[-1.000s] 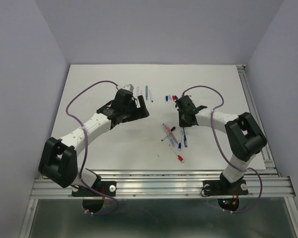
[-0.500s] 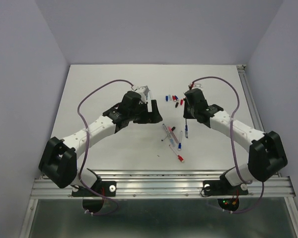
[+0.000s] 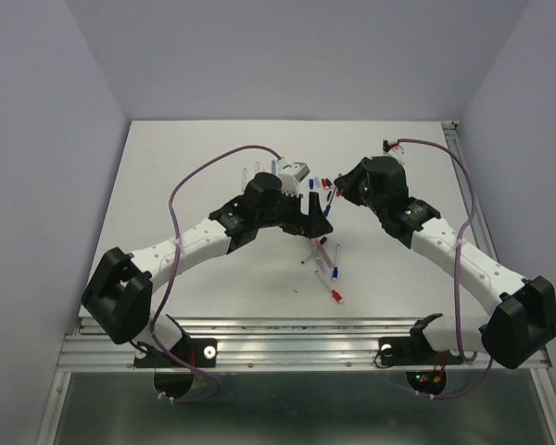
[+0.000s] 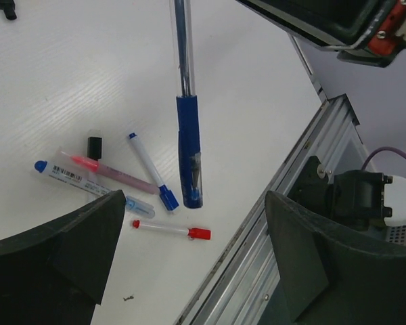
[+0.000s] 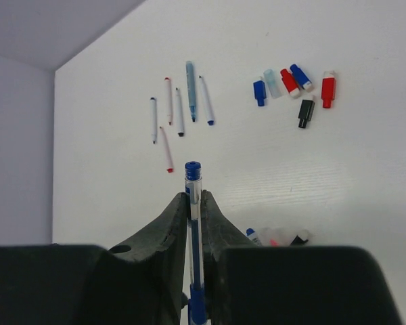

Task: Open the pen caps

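Observation:
My right gripper is shut on the clear barrel of a blue pen and holds it above the table. In the left wrist view the blue cap of that pen points down, ahead of my left gripper. That gripper is open, with nothing between its fingers. Several loose pen caps in red, blue and black lie in a cluster on the table, also seen from above. My left gripper and right gripper are close together mid-table.
A pile of capped pens lies below the left gripper, among them a red-capped one and a loose black cap. Several uncapped barrels lie in a row further back. The metal rail marks the table's near edge.
My right arm has lifted the blue pen off the pile and swung it back and up. My left gripper has moved right, towards the pen, and stays open.

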{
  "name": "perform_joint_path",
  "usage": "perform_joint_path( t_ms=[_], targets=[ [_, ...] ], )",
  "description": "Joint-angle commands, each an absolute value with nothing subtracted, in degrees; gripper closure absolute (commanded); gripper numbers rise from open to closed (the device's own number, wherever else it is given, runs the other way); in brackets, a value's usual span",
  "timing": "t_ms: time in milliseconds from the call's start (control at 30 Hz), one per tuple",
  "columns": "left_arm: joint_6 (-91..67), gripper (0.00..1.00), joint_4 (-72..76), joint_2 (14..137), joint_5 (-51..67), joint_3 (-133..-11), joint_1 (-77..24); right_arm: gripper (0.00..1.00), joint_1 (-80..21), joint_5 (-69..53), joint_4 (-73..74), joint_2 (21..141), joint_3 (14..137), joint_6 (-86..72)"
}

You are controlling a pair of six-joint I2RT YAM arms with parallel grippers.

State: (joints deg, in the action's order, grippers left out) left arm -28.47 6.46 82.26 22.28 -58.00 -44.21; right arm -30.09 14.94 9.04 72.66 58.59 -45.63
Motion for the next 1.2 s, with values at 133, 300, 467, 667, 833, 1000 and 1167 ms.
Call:
perform_joint_path(
  t_ms=[133,300,467,667,833,1000,1167],
  targets=[
    [-26.5,0.16,10.8,85.5,23.6,-62.8,-44.3,0.96,-30.2,10.0,4.6,71.8,58.4,-50.8],
    [-26.0,0.47,10.8,86.2,24.0,-63.5,-44.3,0.96,-30.2,8.8,4.3,72.0,58.7,-50.5],
    [-26.2,1.00,10.6,86.0,23.8,-63.3,-44.3,0.86,-30.2,8.3,4.1,72.5,58.8,-50.2],
    [-26.8,1.00,11.0,85.4,21.9,-63.4,-44.3,0.54,-30.2,1.3,3.6,74.1,59.1,-48.5],
    [-27.9,1.00,11.4,85.5,19.9,-63.8,-44.3,0.52,-30.2,-1.2,3.3,74.3,57.7,-49.0],
    [-29.0,1.00,11.4,86.0,19.6,-64.3,-44.3,0.88,-30.3,-1.1,2.7,74.1,57.3,-48.1],
    [-29.8,1.00,11.4,84.1,20.9,-62.5,-44.3,0.99,-30.1,8.4,4.5,75.8,59.1,-44.9]
  ],
)
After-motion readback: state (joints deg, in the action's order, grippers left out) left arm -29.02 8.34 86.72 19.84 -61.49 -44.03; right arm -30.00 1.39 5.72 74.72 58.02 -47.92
